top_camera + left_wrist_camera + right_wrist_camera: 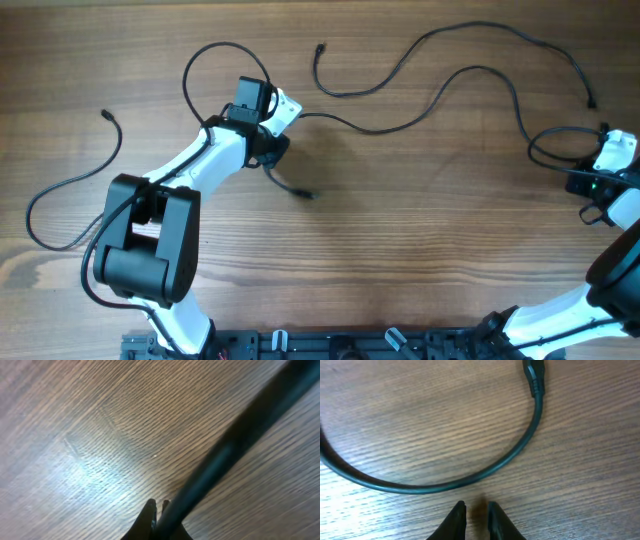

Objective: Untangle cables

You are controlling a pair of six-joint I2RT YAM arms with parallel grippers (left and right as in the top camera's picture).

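Since the left hand (157, 509) is shut on nothing beside a cable (235, 435) slanting away over the bench (400, 250), I'd draw it slowly clear. The right hand (476, 512), barely parted and empty, sits just short of a second cable (515, 455).

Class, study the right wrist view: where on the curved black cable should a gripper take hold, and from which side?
Likely the curved cable's arc just ahead of the right gripper, from straight above, jaws astride it: it lies flat on the table, away from its plug.
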